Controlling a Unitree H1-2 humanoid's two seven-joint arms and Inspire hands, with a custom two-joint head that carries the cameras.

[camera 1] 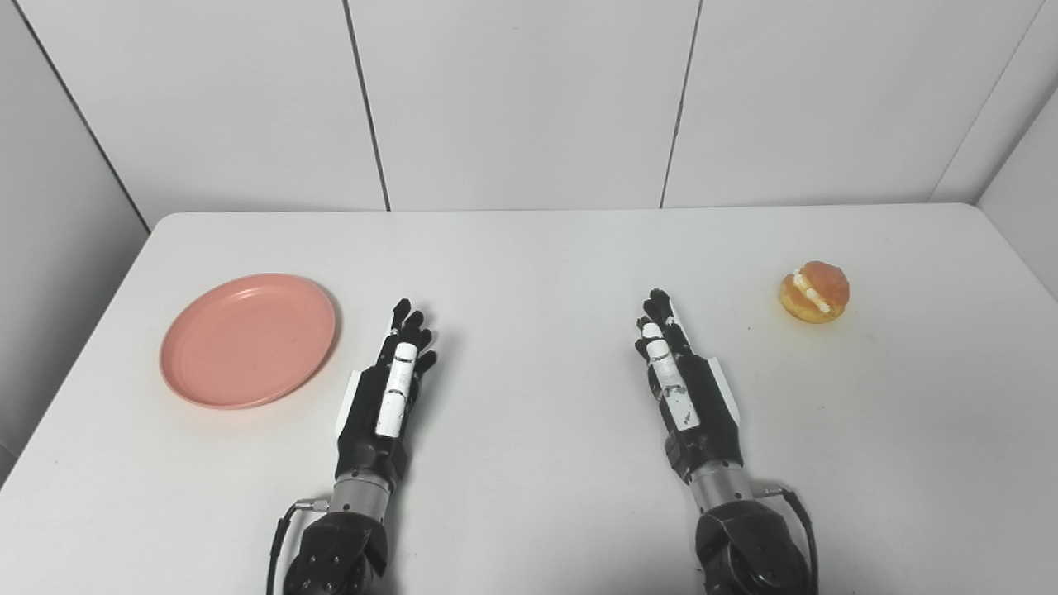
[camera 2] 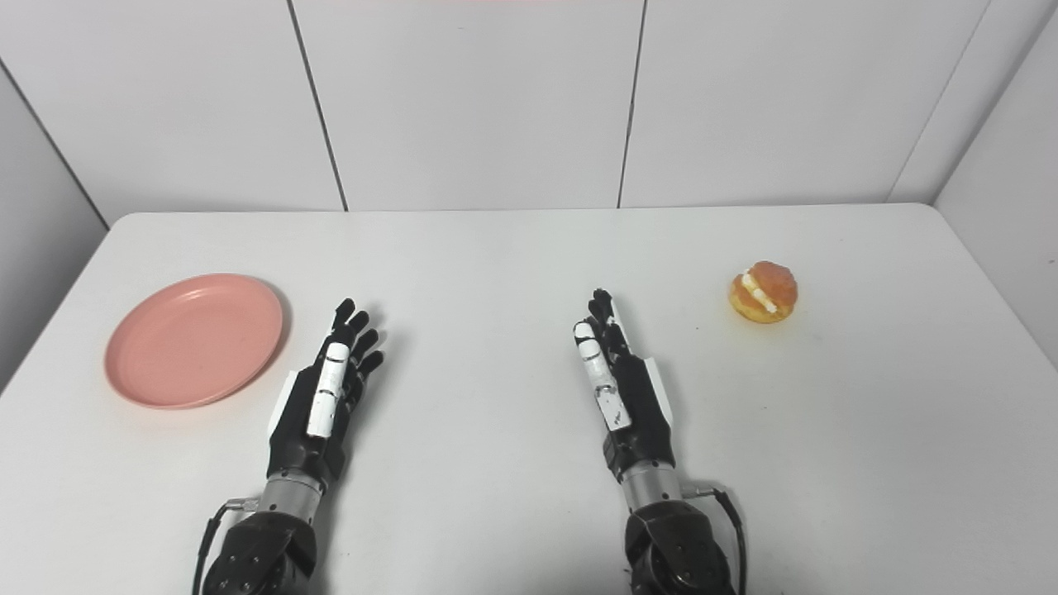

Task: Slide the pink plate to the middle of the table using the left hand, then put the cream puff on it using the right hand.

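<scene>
Both hands lie extended and empty over the desk's near middle: left hand [camera 1: 390,388], right hand [camera 1: 682,380]. Pink plate [camera 1: 249,340] sits beside the left hand, toward the left edge. Cream puff [camera 1: 814,292] rests near the right edge, apart from the right hand.

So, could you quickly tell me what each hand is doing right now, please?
Left hand: open, fingers extended, holding nothing, beside the pink plate.
Right hand: open, holding nothing, apart from the cream puff.
</scene>
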